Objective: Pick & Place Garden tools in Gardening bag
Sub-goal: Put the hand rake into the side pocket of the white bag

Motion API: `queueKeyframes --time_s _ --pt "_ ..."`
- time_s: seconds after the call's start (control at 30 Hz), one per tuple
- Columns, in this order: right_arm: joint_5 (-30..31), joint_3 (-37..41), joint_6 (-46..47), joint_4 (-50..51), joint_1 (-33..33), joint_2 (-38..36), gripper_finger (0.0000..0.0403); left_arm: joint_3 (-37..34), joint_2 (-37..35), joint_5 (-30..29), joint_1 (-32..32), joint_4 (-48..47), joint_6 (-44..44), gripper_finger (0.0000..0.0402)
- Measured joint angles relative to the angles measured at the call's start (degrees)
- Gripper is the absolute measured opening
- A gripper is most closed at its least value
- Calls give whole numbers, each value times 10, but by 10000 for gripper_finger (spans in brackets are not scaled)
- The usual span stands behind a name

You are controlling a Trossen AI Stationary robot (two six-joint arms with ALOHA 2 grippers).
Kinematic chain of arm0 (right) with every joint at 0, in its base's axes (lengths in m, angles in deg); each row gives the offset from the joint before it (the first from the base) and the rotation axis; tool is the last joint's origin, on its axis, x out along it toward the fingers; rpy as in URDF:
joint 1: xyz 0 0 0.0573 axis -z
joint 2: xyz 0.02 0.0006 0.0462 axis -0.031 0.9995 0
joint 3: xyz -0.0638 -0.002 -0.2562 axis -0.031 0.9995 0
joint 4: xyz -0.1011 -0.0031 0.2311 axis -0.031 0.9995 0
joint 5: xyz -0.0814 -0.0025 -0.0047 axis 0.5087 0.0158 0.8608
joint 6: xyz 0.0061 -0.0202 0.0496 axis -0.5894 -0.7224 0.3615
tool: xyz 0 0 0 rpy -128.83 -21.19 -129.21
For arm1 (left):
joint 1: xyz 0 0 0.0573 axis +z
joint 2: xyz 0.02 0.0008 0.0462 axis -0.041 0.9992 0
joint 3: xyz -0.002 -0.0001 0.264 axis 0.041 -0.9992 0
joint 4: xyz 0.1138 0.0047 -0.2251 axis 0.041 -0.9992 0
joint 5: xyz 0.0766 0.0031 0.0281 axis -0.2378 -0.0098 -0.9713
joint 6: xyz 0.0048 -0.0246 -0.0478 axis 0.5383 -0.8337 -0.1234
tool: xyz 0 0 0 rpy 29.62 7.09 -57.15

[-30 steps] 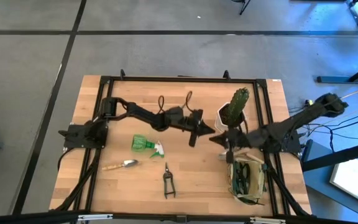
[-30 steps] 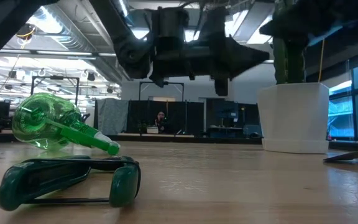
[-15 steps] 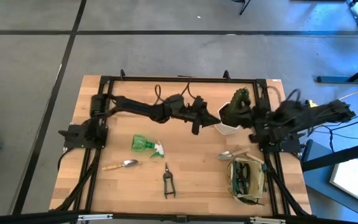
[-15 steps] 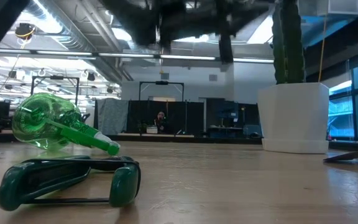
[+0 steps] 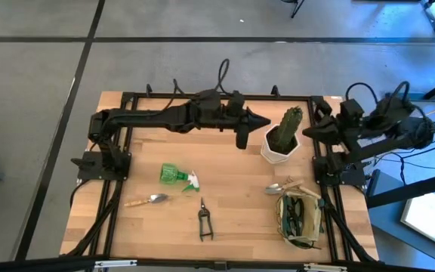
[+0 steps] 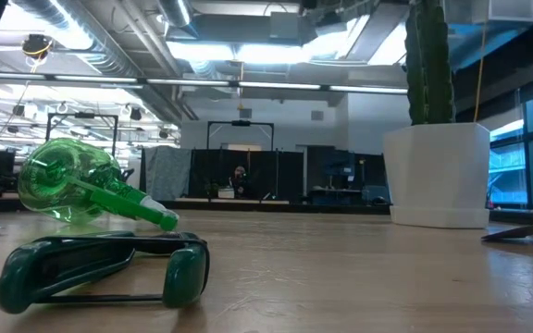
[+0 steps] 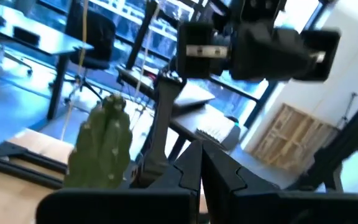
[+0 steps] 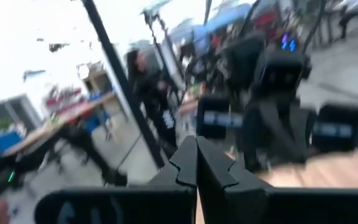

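Olive-khaki fabric gardening bag (image 5: 300, 219) sits at the table's front right corner with dark tool handles inside it, and a silver trowel with a wooden handle (image 5: 285, 187) lies just behind it. A green spray bottle (image 5: 178, 175), a second wood-handled silver trowel (image 5: 147, 200) and black pruning shears (image 5: 204, 219) lie spread across the bare wooden tabletop (image 5: 240, 211). The left gripper (image 5: 267, 122) hangs empty with fingers pressed together beside the cactus in its white pot (image 5: 282, 140); the right gripper (image 5: 308, 131), likewise closed and empty, sits at the right rear edge.

Both arms have pulled back from mid-table: left hand (image 5: 266, 121) rearward, right hand (image 5: 309, 131) to the right edge.
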Motion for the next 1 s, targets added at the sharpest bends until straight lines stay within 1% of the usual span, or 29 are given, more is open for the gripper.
queueKeyframes --time_s 0.1,0.17,0.33,0.4,0.5,0.57,0.67,0.73,0.8,0.9,1.0 --pt "-29 -45 -11 116 0 -1 1 1 -4 -18 -2 0 -14 3" --pt "-37 -76 -12 198 0 -1 1 1 -4 -26 -3 -9 -24 3" --pt "-59 -134 -33 359 0 -3 1 1 -4 -26 -4 -54 -28 3" --pt "-61 -146 -32 412 0 -5 1 1 -4 -25 -4 -85 -28 4" --pt "-61 -150 -25 461 0 -9 1 1 -4 -13 -4 -128 -28 4" --pt "-61 -150 5 481 0 -9 1 1 -4 -5 -4 -161 -28 4" --pt "-65 -150 63 498 0 -9 1 1 -4 -8 -4 -217 -28 4" --pt "-65 -150 101 499 0 -8 1 1 -4 -21 -4 -243 -28 4" --pt "-61 -150 139 510 0 -7 1 1 -4 -47 -4 -258 -28 4" --pt "-26 -150 228 554 0 -5 1 1 -4 -76 -4 -276 -6 4" --pt "-4 -150 306 606 0 0 1 1 -4 -83 -4 -287 24 3"
